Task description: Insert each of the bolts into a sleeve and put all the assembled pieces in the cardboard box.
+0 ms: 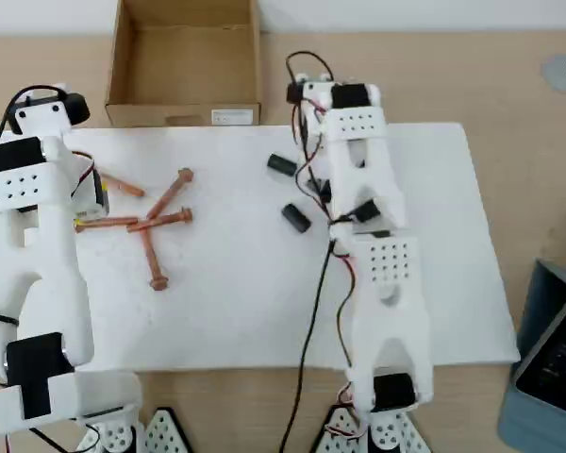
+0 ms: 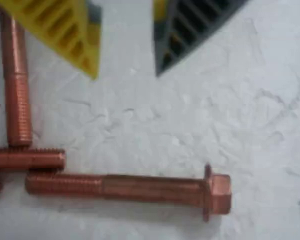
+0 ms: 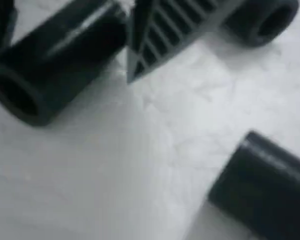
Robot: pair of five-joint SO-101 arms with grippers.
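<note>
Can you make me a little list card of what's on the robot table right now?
bolts: copper, loose heap on the white mat, left side
sleeves: black, lying on the mat near the right arm
cardboard box: past the mat's far edge, open top
left gripper: open, over the bolts, holding nothing
assembled pieces: none, bolts and sleeves lie apart

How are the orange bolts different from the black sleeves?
The bolts are copper-coloured, the sleeves black. Bolts are long, thin and threaded with a head; sleeves are short, fat and hollow. Bolts lie crossed; sleeves lie apart. Both rest on the white mat, outside the cardboard box.
</note>
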